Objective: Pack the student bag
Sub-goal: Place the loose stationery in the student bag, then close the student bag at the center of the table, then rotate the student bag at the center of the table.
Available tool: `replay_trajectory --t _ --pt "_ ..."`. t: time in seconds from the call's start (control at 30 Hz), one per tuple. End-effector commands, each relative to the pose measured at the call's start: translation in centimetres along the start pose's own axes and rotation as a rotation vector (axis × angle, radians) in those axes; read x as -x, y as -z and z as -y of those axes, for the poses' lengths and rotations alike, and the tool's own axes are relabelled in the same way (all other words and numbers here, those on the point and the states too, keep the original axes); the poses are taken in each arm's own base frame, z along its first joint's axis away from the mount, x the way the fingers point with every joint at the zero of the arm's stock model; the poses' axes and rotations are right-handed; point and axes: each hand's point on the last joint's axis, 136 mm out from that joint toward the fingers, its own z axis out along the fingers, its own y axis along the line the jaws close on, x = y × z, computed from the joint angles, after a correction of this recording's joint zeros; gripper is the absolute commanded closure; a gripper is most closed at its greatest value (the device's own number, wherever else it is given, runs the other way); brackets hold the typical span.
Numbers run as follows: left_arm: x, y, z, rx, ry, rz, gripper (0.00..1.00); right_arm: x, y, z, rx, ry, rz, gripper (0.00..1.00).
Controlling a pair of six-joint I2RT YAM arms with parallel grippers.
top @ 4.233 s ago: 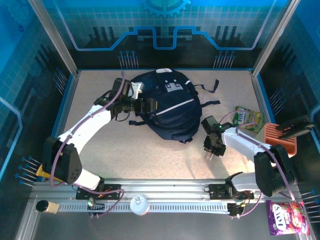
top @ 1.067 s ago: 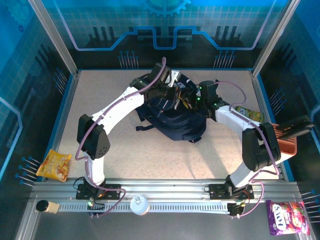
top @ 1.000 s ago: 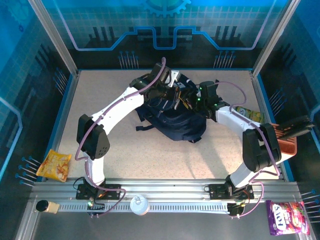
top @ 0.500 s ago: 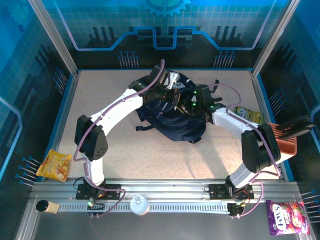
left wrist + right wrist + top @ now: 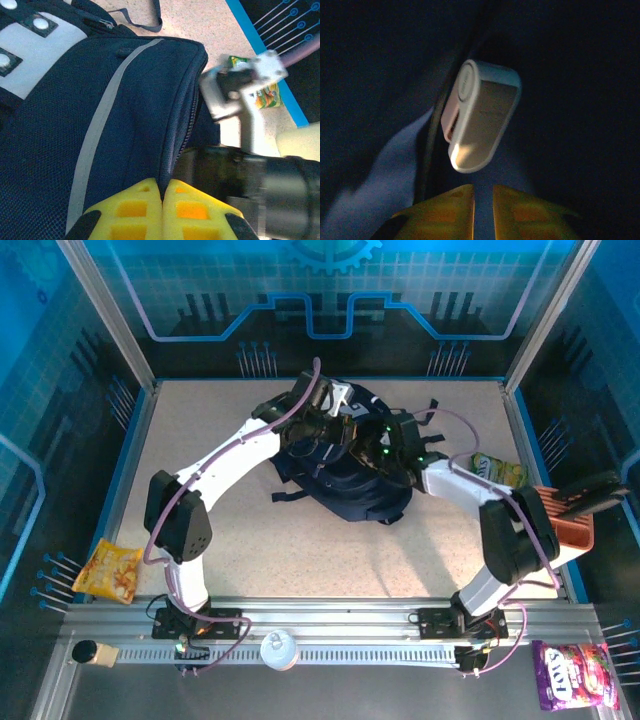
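Student bag (image 5: 350, 490) is lying on the desk (image 5: 250, 560), toward its far half. Right fingers (image 5: 469, 197) are sitting a narrow slit apart amid the bag's dark fabric, a pale rounded object (image 5: 480, 115) lying just beyond them. Left fingers (image 5: 155, 192) are pressing together on the bag's zipper edge — fabric running between them.

one student bag (image 5: 352, 490), three snack packets (image 5: 110, 571)

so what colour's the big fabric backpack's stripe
The navy backpack's stripe is light grey; clearest in left wrist view.
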Motion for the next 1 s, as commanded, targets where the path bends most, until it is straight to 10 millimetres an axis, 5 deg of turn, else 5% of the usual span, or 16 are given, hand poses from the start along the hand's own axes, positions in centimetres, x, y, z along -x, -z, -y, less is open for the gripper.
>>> replay_trajectory --t 0.0,0.2,0.27,0.4,0.63,0.97 --pt "1.9 2.2 2.5 -0.109 -0.014 0.072 0.94 0.9 3.7 0.7 -0.012 0.021 0.087 0.77" --pt "0.2 2.6 3.1 -0.211 -0.018 0.057 0.62 2.6 9.0 4.6 -0.194 0.063 0.23 0.55" --pt "0.0 3.4 1.9 -0.191 0.017 0.07 0.53 3.5 10.5 4.7 -0.238 0.102 0.278 0.51" --pt "-0.8 4.5 -2.4 -0.118 0.18 0.092 0.49 5.1 12.2 3.7 -0.263 0.163 0.329 0.42" --pt "-4.7 5.4 -10.2 0.036 0.505 0.067 0.46 5.0 11.1 2.1 -0.22 0.19 0.272 0.28" --pt "-6.8 2.3 -12.2 0.012 0.7 -0.016 0.5 4.1 9.1 1.0 -0.186 0.201 0.211 0.24"
